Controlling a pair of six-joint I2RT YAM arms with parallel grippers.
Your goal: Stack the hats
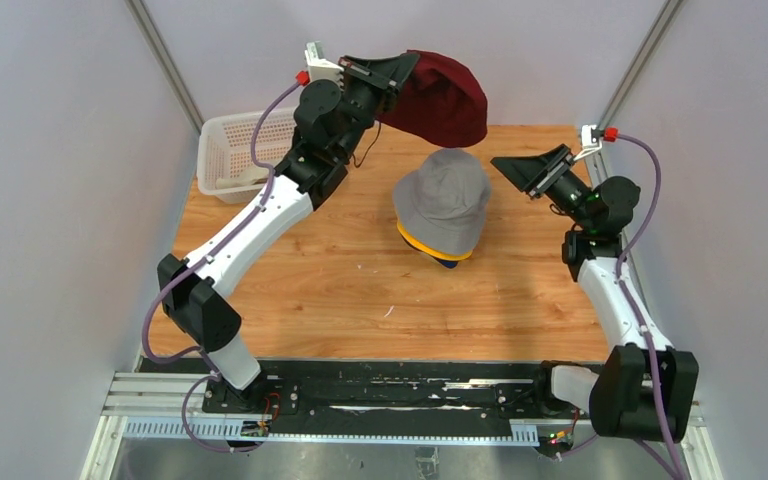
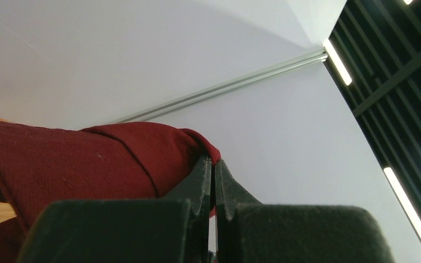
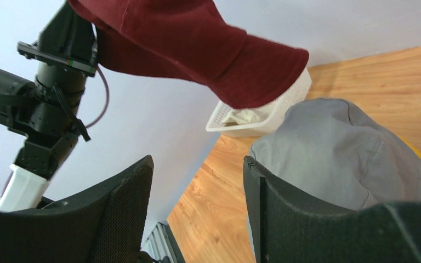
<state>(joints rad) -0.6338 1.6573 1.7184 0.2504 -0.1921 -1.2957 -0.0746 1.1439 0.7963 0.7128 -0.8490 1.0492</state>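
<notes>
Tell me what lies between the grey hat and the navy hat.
The yellow hat; its brim shows under the grey hat, above the navy hat, in the top view.

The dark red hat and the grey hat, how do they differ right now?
The dark red hat hangs in the air, pinched by the left claw; the grey hat rests on the table's stack, over the yellow hat. The dark red hat droops and folds, while the grey hat sits crown up and rounded. Both are soft fabric bucket hats.
</notes>
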